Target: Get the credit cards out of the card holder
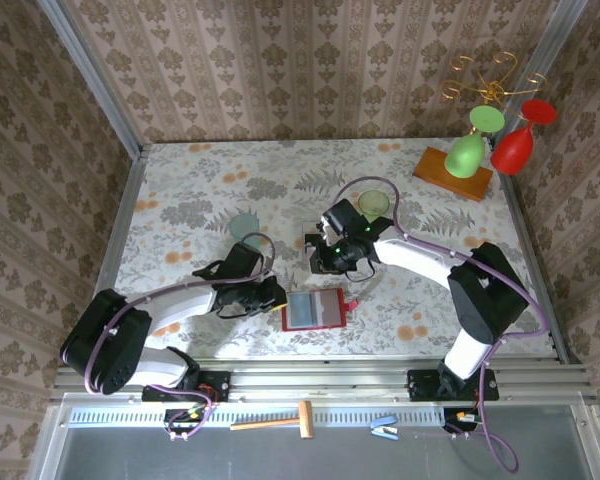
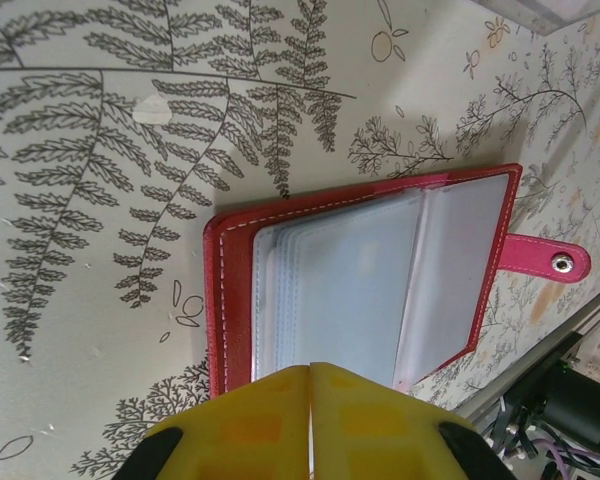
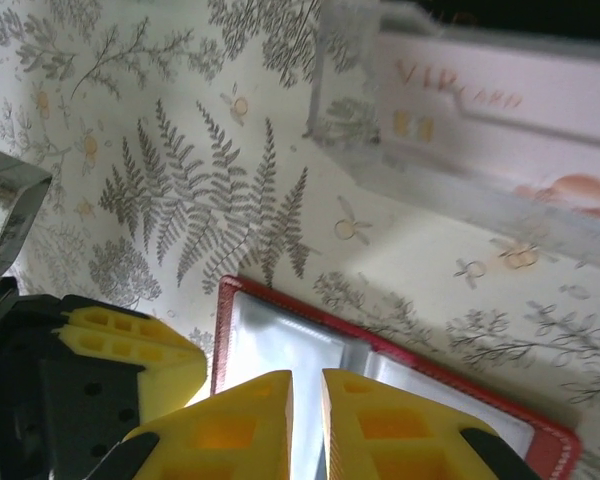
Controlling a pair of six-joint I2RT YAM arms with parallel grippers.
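Note:
The red card holder (image 1: 315, 309) lies open on the floral tabletop near the front edge, its grey clear sleeves (image 2: 380, 280) facing up and its red tab (image 2: 545, 262) sticking out to the side. My left gripper (image 2: 310, 368) is shut, its yellow fingertips together over the holder's near edge (image 1: 273, 295). My right gripper (image 3: 307, 375) hovers over the holder's (image 3: 280, 330) far side with a narrow gap between its fingers (image 1: 330, 262). A pale pinkish-white card (image 3: 500, 100) lies in the clear plastic box (image 3: 430, 180). The dark blue card is out of sight.
A wooden board (image 1: 452, 172) at the back right stands beside a green glass (image 1: 467, 152) and a red glass (image 1: 513, 148). Two greenish cups (image 1: 245, 225) (image 1: 372, 202) lie mid-table. A hammer (image 1: 275, 421) rests on the front ledge.

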